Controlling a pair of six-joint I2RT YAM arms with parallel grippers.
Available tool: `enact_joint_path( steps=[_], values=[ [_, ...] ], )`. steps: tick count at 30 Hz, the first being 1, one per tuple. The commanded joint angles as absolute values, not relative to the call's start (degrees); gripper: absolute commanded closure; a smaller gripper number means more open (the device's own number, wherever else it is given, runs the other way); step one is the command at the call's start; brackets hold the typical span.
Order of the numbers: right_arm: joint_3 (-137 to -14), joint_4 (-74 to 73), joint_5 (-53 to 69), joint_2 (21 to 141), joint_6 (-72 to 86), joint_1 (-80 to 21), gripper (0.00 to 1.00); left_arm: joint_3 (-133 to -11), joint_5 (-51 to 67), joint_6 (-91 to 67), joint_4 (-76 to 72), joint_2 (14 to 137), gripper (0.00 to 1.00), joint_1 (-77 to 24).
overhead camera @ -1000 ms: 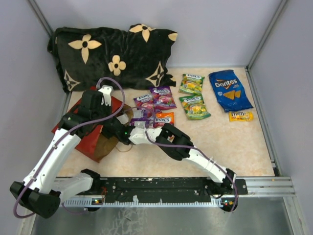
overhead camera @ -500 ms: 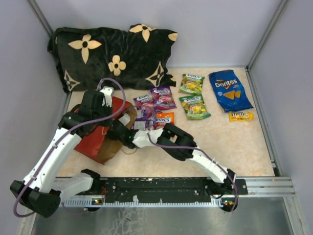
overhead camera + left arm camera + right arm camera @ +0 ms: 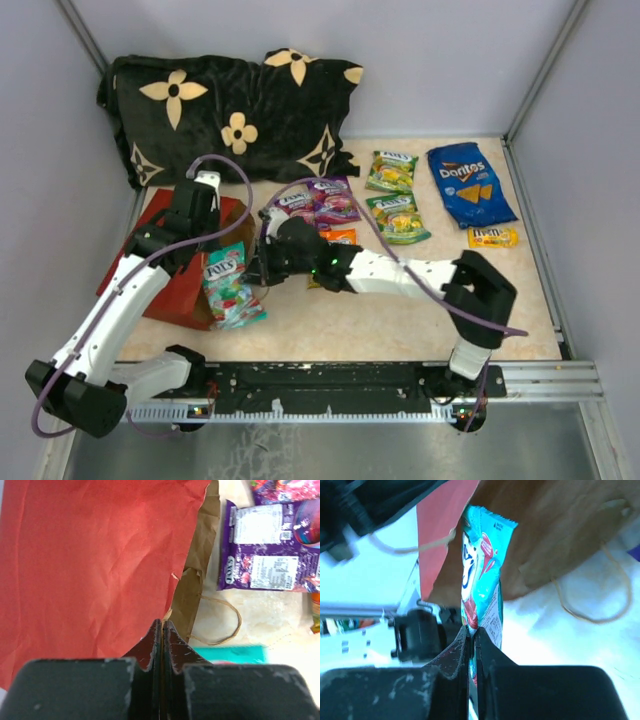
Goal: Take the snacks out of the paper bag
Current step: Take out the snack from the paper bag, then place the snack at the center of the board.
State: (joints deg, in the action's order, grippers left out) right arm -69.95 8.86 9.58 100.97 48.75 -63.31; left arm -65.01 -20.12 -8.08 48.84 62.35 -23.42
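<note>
Three pale walls, snacks on tabletop

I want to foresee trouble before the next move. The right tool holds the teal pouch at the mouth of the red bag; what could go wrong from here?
1. The right tool pinches the glossy teal pouch only near its edge, so it may slip free.
2. The cord handle lies beside the pouch and might snag it.
3. The left tool seems to pinch only the thin rim of the paper bag; the paper might tear.
</note>
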Motion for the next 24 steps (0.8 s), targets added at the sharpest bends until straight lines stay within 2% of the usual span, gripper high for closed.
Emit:
enact_joint_path(
  steps=[1,5,8,12,16,17,18,19,21,24],
  values=[
    [-69.4,-3.7,18.7,87.9,31.8,-57.8,1.00,-65.1,-24.0,-8.2,46.7,61.0,0.96,-21.3],
    [-68.9,-10.0,17.8,80.8,22.3,-48.7,1.00,-65.4,-23.9,-8.2,47.2,60.8,0.96,-20.8],
    [-70.3,-11.4,19.4,80.9,19.9,-40.8,1.00,-66.0,-24.3,-8.4,47.8,61.1,0.96,-20.8],
    [-70.8,-7.2,22.3,87.9,22.1,-33.4,1.00,-68.5,-22.0,-8.5,47.8,61.5,0.97,-20.8],
    [-73.2,-5.6,19.3,97.9,22.8,-32.0,0.99,-72.5,-23.3,-7.5,49.0,62.2,0.97,-20.8],
    [-74.0,-5.6,17.1,99.5,22.5,-31.9,0.79,-73.7,-24.2,-7.2,49.4,62.4,0.97,-20.8],
    [-74.7,-5.4,15.0,100.6,22.0,-31.9,0.54,-75.1,-25.1,-6.7,49.6,62.5,0.97,-20.8],
    [-74.8,-5.1,13.6,101.0,21.6,-32.0,0.42,-75.8,-25.8,-6.5,49.6,62.4,0.96,-20.7],
    [-73.6,-2.9,10.1,99.3,22.0,-32.7,0.25,-78.3,-26.4,-6.0,49.5,62.3,0.96,-20.7],
    [-68.9,4.6,4.9,94.0,22.5,-35.8,0.13,-80.7,-27.9,-5.3,49.4,62.5,0.95,-20.7]
  ],
)
